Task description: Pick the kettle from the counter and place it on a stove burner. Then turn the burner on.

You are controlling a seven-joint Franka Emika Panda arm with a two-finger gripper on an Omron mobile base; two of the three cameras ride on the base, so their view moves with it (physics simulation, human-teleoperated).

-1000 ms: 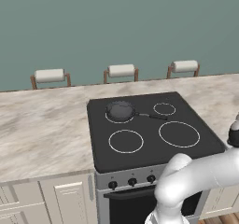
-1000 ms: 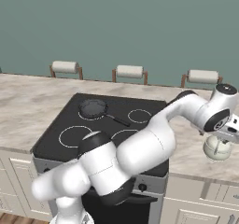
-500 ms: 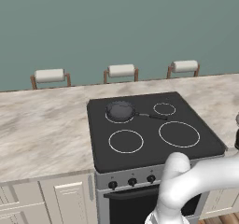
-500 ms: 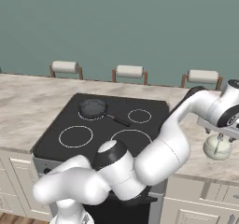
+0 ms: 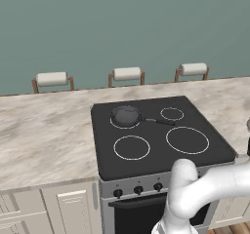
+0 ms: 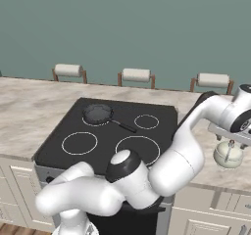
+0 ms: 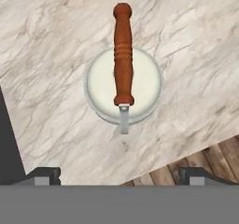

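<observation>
Claw (image 7: pixel 119 175) open wide above kettle (image 7: pixel 123 85) on counter (image 7: pixel 56 45). Centre fingers astride brown handle (image 7: pixel 123 50), then descend straight and close.

Light is even and soft throughout, with no hard shadows and no glare. The bench (image 5: pixel 44 135) is brightly and flatly lit, its marbling crisp. The black cooktop (image 5: pixel 156 135) shows no reflections. Edges stay sharp from near to far, without blur or bending at the borders.
</observation>
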